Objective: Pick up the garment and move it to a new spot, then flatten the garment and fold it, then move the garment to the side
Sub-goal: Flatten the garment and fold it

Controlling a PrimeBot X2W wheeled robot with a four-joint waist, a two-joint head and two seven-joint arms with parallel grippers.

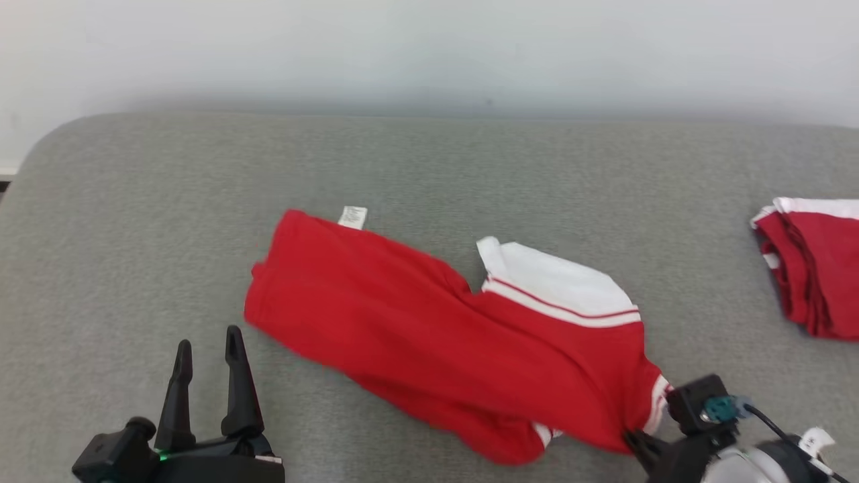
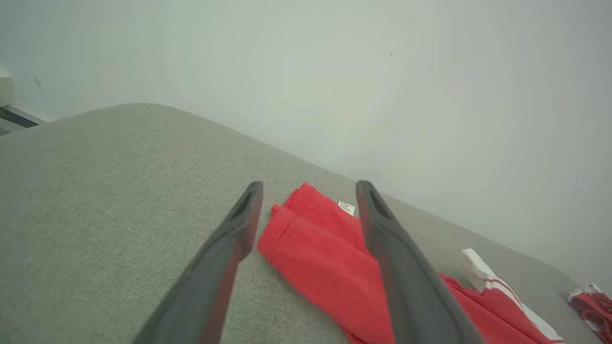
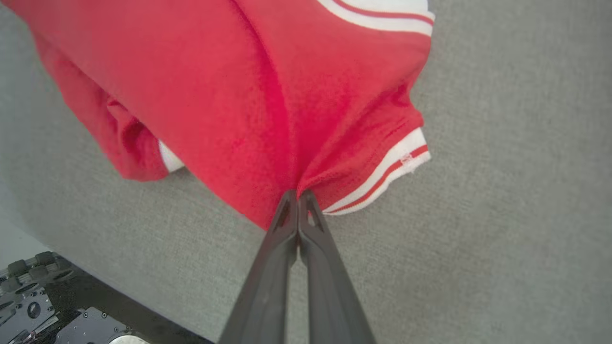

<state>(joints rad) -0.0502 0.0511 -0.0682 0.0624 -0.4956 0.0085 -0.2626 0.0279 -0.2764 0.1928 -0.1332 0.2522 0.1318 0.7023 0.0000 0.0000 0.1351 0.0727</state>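
Table, grey, carries the red garment, spread ahead of both hands. Right hand: fingers pressed together, pinching the garment's near edge beside the striped cuff. Left hand: fingers apart, holding nothing, garment just ahead to its right.

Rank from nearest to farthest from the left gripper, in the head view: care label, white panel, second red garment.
From the left gripper:
1. care label, at the garment's far corner.
2. white panel, right of centre.
3. second red garment, far right edge.
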